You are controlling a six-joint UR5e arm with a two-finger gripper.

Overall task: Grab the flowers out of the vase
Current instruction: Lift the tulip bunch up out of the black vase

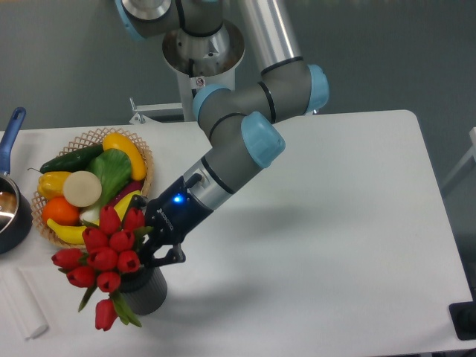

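Camera view: red buds of the flowers hide the mouth of the vase, stems inside it; the gripper grasps the bunch.

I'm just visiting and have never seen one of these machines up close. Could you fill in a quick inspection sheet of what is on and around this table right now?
Surface: white table, bare on its right half.
Job's things: red flowers, one bud drooping low, their stems reaching into the dark grey vase near the front left edge.
Clutter: wicker basket of fruit and vegetables at left; blue-handled pot at the left edge; a white object at the front left corner.
Grippers: pincer shut on the flowers just above the vase mouth, blue light lit on its body.
Cables: nothing seen.
Surroundings: grey wall behind; a dark object at the lower right edge.
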